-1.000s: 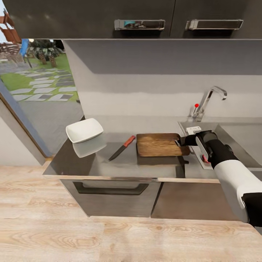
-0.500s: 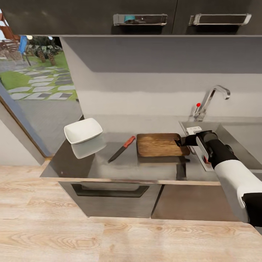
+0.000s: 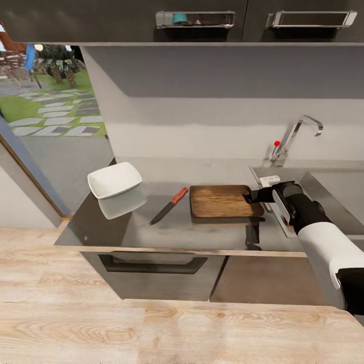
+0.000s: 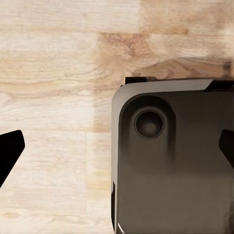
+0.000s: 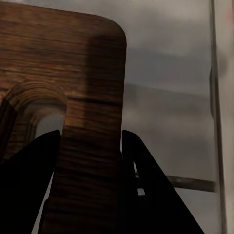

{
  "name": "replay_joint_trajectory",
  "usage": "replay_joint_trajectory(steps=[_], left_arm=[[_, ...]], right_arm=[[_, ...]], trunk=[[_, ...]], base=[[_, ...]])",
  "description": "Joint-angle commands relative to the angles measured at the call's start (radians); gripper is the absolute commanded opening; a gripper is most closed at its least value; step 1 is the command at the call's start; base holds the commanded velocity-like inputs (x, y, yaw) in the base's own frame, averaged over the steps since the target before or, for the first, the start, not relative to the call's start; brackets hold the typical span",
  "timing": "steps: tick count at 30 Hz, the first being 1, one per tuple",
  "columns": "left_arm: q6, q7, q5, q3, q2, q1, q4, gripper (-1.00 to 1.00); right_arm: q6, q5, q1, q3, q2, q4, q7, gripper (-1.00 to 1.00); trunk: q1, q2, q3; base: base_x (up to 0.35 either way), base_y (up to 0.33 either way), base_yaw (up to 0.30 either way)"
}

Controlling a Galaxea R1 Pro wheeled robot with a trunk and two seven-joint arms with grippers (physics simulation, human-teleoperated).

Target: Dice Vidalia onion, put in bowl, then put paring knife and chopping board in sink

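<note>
The brown chopping board (image 3: pixel 220 200) is held just above the grey countertop (image 3: pixel 151 227), with its slot handle end toward the sink (image 3: pixel 333 189). My right gripper (image 3: pixel 251 196) is at that end. In the right wrist view its two dark fingers (image 5: pixel 34 165) clamp the board's (image 5: pixel 58 53) end strip beside the slot, so the right gripper (image 5: pixel 90 136) is shut on the board. The paring knife (image 3: pixel 169 205), red handle and dark blade, lies just left of the board. The white bowl (image 3: pixel 115 179) sits at the counter's left end. The Vidalia onion is out of view. My left gripper (image 4: pixel 120 146) hangs open over the floor.
A chrome faucet (image 3: pixel 293 134) with a red knob stands behind the sink. Dark wall cabinets (image 3: pixel 202 20) hang above the counter. A doorway to a garden (image 3: pixel 50 101) opens at the left. The left wrist view looks down on wood flooring and the robot's dark base (image 4: pixel 170 170).
The head view has shifted slightly closer. My right gripper stays clamped at the board's handle end; the board is lowered toward the counter; the knife and bowl keep their places.
</note>
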Motion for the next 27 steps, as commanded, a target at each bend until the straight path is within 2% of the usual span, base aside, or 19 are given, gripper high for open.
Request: replay_joint_trajectory(steps=[1,17,18,27], left_arm=[[-0.003,0.000,0.002,0.001,0.000,0.000,0.001,1.00],[-0.003,0.000,0.002,0.001,0.000,0.000,0.001,1.00],[-0.003,0.000,0.002,0.001,0.000,0.000,0.001,1.00],[-0.003,0.000,0.002,0.001,0.000,0.000,0.001,1.00]], right_arm=[[0.004,0.002,-0.001,0.004,-0.001,-0.001,0.002,-1.00],[0.004,0.003,0.000,0.003,-0.003,-0.001,0.001,-1.00],[0.004,0.003,0.000,0.003,-0.003,-0.001,0.002,1.00],[0.004,0.003,0.000,0.003,-0.003,-0.001,0.002,1.00]], trunk=[[0.000,-0.001,-0.002],[0.000,-0.001,-0.011],[0.000,-0.001,-0.011],[0.000,-0.001,-0.011]], base=[[0.000,0.000,0.000],[0.000,0.000,0.000],[0.000,0.000,0.000],[0.000,0.000,0.000]])
